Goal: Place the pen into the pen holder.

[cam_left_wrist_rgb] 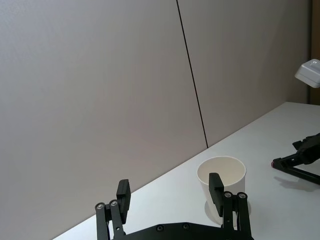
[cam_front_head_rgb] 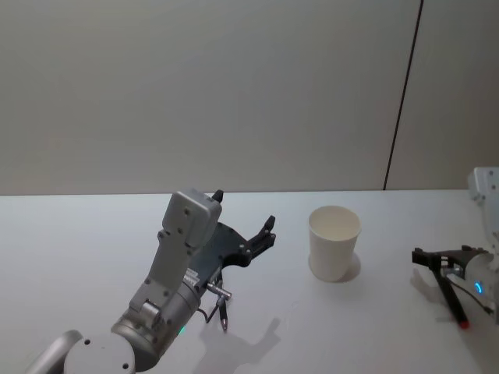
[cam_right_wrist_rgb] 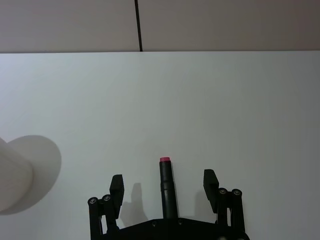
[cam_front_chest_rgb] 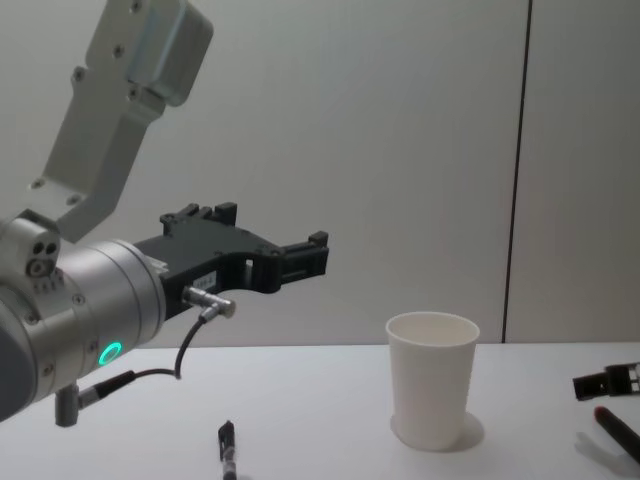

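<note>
While the pen is not yet picked up, your right pincer sits low over the flat white bench with its two black fingers spread wide. The black pen with the pink-red end lies flat on the bench right between those fingers. They do not touch it, so this pincer holds nothing. I think it is lined up this way so that one squeeze can catch the pen.

The plain white paper cup, your pen holder, stands upright on the bench with its mouth up. Nothing sticks out of it. It is well apart from the pen, off toward the robot's left, so the pen has a way to travel.

Your left pincer hangs up in the air, spread open and holding nothing, pointing toward the cup. It seems to be waiting out of the way. A thin dark pen lies on the bench below that arm.

Squeeze first, then lift. The cup looks light, so a bump from the pen could tip it. Come down from above, with the pen standing up.
</note>
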